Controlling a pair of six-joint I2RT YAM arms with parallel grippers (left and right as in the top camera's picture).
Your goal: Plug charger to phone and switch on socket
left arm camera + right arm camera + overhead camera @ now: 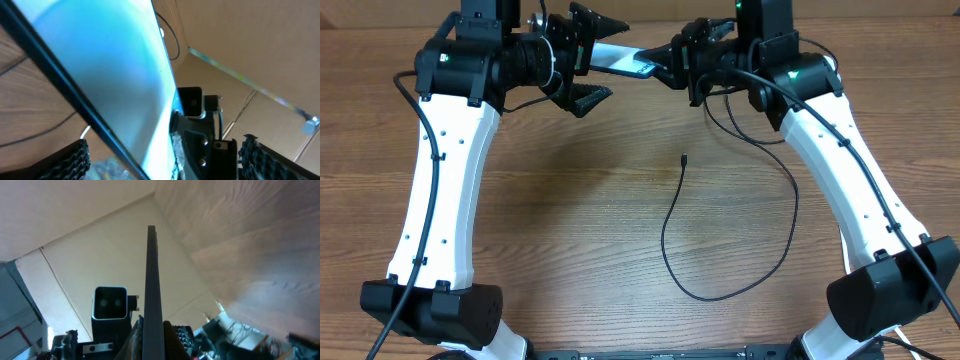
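One phone (620, 57) sat clamped in the right gripper (672, 62), with the left gripper (610, 58) spread wide around its other end and one charger (664, 235) lying well apart from it.

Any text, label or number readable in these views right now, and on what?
No text can be read in any view.
The phone screen: plain blue glow in the left wrist view, no words showing; edge-on in the right wrist view; too small overhead.
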